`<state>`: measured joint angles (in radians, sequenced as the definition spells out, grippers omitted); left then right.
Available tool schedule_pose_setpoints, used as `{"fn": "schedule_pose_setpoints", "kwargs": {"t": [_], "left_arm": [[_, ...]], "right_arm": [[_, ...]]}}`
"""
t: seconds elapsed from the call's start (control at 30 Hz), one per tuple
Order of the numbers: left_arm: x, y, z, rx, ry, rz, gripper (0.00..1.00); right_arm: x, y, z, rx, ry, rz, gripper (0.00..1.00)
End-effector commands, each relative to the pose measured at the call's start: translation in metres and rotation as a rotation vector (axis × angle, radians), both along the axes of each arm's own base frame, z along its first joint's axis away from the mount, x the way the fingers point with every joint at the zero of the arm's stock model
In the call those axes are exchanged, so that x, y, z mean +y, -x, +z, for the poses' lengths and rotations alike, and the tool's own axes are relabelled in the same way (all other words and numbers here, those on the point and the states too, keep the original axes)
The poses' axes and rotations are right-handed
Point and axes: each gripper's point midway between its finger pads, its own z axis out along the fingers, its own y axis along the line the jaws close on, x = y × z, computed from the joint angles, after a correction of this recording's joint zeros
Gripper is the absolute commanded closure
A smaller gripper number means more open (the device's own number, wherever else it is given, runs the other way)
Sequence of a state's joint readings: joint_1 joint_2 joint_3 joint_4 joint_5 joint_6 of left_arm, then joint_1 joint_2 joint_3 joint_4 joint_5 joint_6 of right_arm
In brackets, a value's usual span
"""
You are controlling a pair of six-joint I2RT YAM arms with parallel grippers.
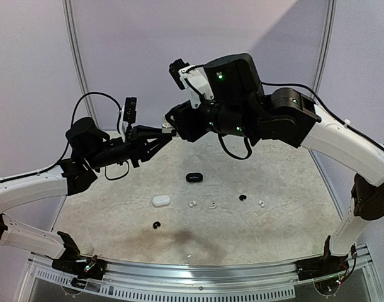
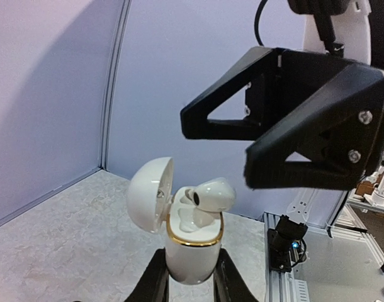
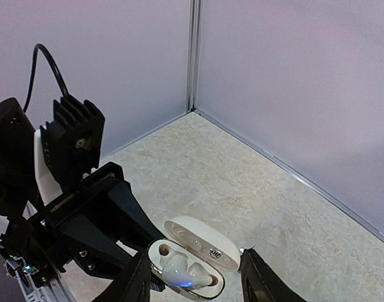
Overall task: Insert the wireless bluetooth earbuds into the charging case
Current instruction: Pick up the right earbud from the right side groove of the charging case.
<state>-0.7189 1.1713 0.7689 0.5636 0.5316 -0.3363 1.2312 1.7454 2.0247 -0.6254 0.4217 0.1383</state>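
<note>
Firmly clenched, the left gripper [image 2: 190, 270] pinches the white case [image 2: 192, 250] upright, lid swung back. One white bud [image 2: 209, 195] lies in its well with its head above the gold rim, so I judge it not quite seated. The right gripper [image 3: 195, 264] hangs just beside it, jaws apart, holding nothing. Down on the table [image 1: 293, 233] five loose buds [image 1: 192, 204], three white and two black, lie near a black case [image 1: 194, 178] and a second white case [image 1: 161, 201], so most of the job is left. Whether the held case's other well is filled is hard to make out.
</note>
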Motion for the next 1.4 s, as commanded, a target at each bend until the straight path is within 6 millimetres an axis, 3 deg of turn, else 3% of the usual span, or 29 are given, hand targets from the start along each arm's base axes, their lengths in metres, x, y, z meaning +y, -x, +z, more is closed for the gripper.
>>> {"fn": "schedule_pose_setpoints", "kwargs": {"t": [0.0, 0.33, 1.03, 1.37], "left_arm": [[0.002, -0.003, -0.006, -0.018, -0.002, 0.022, 1.0], [0.005, -0.008, -0.006, -0.021, -0.003, 0.034, 1.0], [0.006, -0.012, -0.005, -0.03, -0.003, 0.039, 1.0], [0.006, -0.012, -0.004, -0.03, 0.0, 0.037, 1.0]], "right_arm": [[0.003, -0.005, -0.004, 0.003, 0.017, -0.036, 0.52], [0.011, -0.004, -0.007, 0.001, 0.027, -0.007, 0.61], [0.022, 0.0, -0.032, 0.02, 0.088, 0.045, 0.64], [0.016, -0.007, -0.034, 0.003, 0.083, 0.013, 0.71]]}}
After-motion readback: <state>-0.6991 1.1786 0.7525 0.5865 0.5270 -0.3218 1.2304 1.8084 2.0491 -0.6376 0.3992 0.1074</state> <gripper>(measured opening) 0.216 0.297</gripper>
